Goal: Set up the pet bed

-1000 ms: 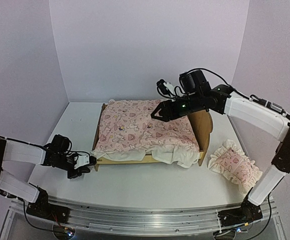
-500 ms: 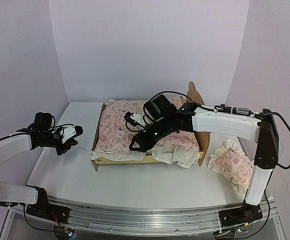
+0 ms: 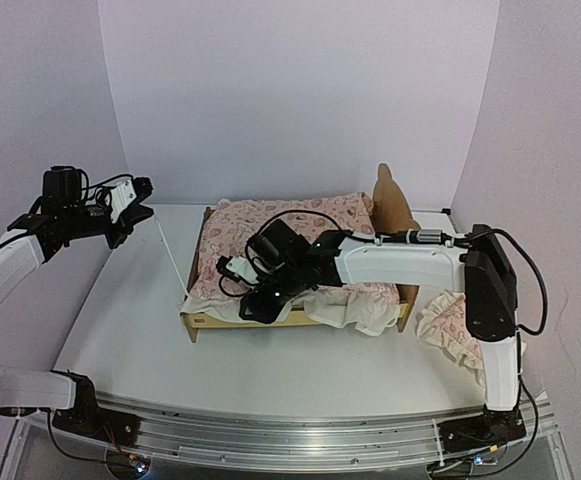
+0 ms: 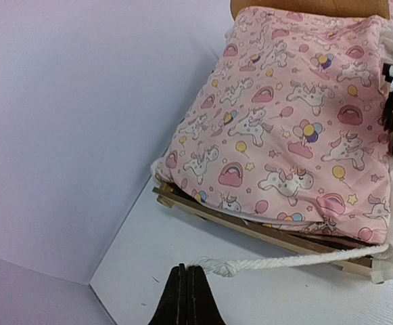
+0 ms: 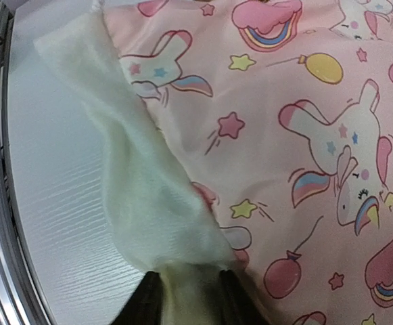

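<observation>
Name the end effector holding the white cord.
The left end effector, up by the wall, pinches the white cord; the right end effector is closing on the white edge of the pink unicorn-print quilt.

a robotics lab test booth is shown. a white surface [image 3: 270,370] is boxed in by plain pale walls [image 3: 300,100] on three sides. an aluminium rail [image 3: 290,440] is fixed along its near edge, and the left arm [image 3: 10,260] and right arm [image 3: 400,262], cabled and white-shelled, are mounted there. a pet bed [image 3: 395,205] is laid out on the surface.
</observation>
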Robot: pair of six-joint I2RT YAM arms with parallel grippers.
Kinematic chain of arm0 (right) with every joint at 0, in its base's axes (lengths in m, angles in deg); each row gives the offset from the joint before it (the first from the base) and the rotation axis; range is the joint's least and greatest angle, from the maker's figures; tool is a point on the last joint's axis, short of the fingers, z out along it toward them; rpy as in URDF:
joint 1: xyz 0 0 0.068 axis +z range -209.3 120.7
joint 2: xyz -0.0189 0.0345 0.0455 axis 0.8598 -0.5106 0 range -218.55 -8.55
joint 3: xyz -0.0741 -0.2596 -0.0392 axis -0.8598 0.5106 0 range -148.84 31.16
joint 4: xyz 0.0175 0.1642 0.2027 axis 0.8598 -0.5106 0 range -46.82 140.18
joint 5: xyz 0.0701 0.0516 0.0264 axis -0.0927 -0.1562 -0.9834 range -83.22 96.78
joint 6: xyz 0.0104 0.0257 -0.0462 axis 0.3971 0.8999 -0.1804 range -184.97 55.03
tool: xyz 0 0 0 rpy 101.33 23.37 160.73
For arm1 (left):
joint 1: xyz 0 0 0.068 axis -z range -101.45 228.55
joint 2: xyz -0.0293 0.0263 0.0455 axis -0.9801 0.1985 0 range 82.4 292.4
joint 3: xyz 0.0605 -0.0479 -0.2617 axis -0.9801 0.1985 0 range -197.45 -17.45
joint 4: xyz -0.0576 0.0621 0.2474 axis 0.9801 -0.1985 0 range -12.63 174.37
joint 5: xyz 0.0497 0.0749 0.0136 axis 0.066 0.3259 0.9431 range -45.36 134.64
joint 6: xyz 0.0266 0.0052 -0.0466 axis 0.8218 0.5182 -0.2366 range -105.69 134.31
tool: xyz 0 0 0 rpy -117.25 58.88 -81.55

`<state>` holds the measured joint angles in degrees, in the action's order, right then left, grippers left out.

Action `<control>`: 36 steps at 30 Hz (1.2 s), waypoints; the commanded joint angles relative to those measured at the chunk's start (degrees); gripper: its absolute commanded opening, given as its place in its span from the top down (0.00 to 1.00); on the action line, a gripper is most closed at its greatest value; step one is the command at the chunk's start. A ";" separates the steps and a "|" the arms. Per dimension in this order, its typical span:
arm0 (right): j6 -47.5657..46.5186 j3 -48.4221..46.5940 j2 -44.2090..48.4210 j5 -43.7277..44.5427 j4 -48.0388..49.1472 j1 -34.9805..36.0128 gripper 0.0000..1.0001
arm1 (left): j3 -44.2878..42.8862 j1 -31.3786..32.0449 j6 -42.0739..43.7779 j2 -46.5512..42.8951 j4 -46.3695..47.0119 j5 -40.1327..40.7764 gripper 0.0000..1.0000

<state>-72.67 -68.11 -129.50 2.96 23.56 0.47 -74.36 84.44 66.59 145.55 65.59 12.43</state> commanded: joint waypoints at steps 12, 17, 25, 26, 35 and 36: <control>4.70 -4.57 6.14 12.13 0.34 -3.42 1.00 | -6.45 0.50 -10.72 -1.14 5.74 -14.59 1.00; 9.02 -4.81 11.17 11.37 0.50 -6.57 1.00 | -6.75 1.58 -12.67 -0.56 7.87 -15.55 1.00; 8.39 -7.22 12.37 10.95 0.88 -7.25 1.00 | -6.38 3.42 -12.55 -1.06 6.76 -17.47 1.00; 8.35 -7.62 12.21 11.16 0.91 -7.35 1.00 | -6.27 3.63 -12.42 -1.19 6.24 -17.70 1.00; 8.56 -9.68 13.57 12.41 0.82 -7.84 1.00 | -5.42 9.39 -12.22 -3.44 1.24 -19.84 1.00; 8.63 -9.59 14.08 12.43 0.82 -7.83 1.00 | -5.13 9.92 -12.56 -4.01 0.86 -20.83 1.00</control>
<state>-64.80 -75.02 -118.35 13.88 23.10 -7.16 -78.61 92.11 54.70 144.37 68.96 -4.92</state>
